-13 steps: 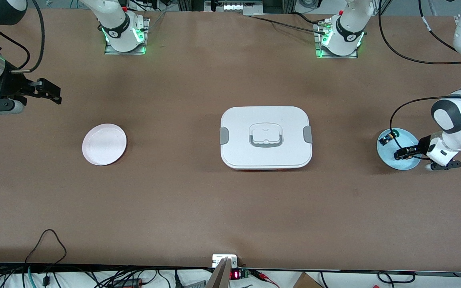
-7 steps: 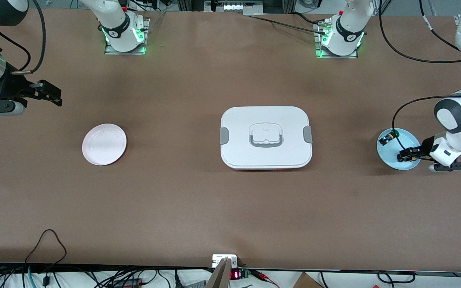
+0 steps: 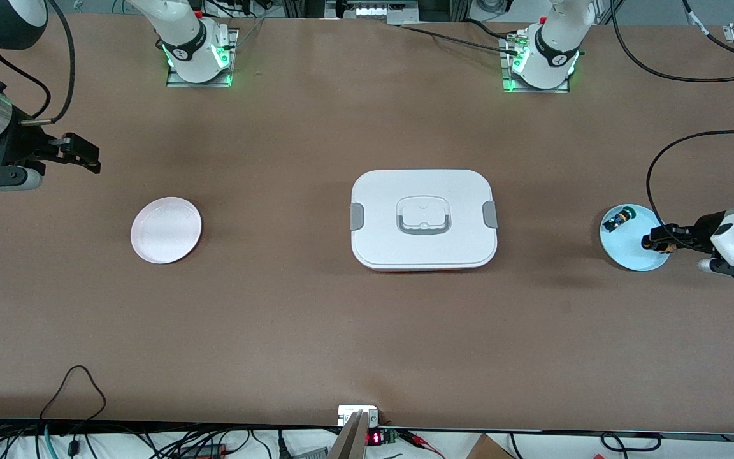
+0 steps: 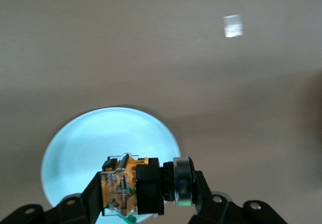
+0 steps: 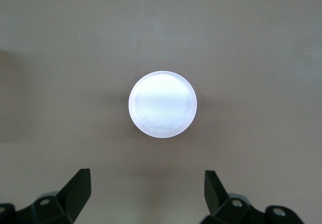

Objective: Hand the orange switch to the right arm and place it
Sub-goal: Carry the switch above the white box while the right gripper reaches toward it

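Brown table (image 3: 316, 331); left gripper (image 4: 151, 186) pinches orange switch (image 4: 132, 190); right gripper (image 5: 148, 189) spread.

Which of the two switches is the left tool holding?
The orange switch, clamped in the left tool above the blue plate. The other switch, green-capped with a blue end, lies on that plate.

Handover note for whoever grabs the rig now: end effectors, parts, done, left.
Left end effector: shut on the orange switch, raised over the blue plate at the left arm's end of the table.
Right end effector: open, empty, waiting above the white plate.
Green-capped button lies on the blue plate.
Done: switch picked up.
Left: hand it to the right arm, then place it, probably on the white plate.
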Tool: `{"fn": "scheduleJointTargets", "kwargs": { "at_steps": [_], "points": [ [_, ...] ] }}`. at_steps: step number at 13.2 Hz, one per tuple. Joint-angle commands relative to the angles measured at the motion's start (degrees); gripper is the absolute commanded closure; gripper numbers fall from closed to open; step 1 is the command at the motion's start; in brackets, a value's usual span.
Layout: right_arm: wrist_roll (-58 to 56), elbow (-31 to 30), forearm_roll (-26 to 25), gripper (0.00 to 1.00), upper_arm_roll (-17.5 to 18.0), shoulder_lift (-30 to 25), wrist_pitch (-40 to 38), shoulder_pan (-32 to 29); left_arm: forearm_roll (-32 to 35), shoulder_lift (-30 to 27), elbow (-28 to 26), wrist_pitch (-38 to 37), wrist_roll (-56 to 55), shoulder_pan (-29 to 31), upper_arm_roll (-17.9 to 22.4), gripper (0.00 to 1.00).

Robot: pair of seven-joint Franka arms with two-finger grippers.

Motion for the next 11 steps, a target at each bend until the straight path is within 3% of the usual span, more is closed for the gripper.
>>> {"fn": "scheduleJointTargets", "kwargs": {
  "at_steps": [1,6,11],
  "points": [
    [-0.4,1.3,0.9,0.00,0.0,0.4,-0.6,0.1,-6.1,0.2,2.3,-5.8,5.9,0.6,-2.4,0.62],
    [-0.7,1.4,1.2,0.00,0.0,0.4,-0.6,-0.2,-24.7,0.7,2.2,-17.2,21.4,0.4,-4.9,0.62],
    [-1.7,1.3,6.8,0.00,0.1,-0.1,-3.4,0.3,-43.0,2.4,1.5,-24.2,42.4,0.2,-10.1,0.63]
  ]
}}
